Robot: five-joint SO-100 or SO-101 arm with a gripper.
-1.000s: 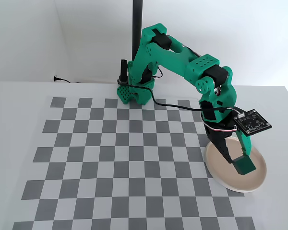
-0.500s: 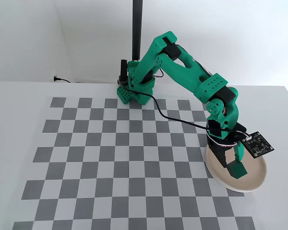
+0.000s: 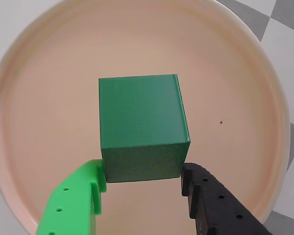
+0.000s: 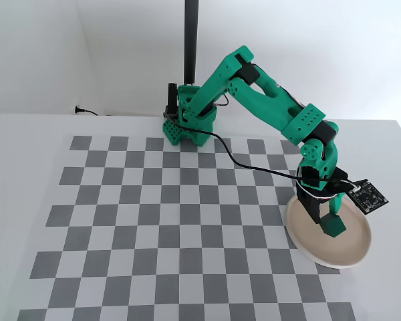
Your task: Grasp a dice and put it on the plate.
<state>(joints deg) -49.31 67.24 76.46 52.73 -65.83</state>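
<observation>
The dice [image 3: 141, 125] sits pinched between the two fingers [image 3: 83, 196], closed on its lower side faces, right over the middle of the plate [image 3: 34, 73]. To finish well, lower until the cube's base looks seated, then part the fingers evenly and lift straight up so it doesn't tip. In the fixed view the arm [image 4: 267, 100] reaches toward 4 o'clock, wrist pointing down.

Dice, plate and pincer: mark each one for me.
dice [image 3: 139, 110]: wrist view, top face.
plate [image 3: 235, 73]: wrist view, bare inner floor at right.
pincer [image 3: 143, 182]: wrist view, midway between the two fingertips gripping the cube.
</observation>
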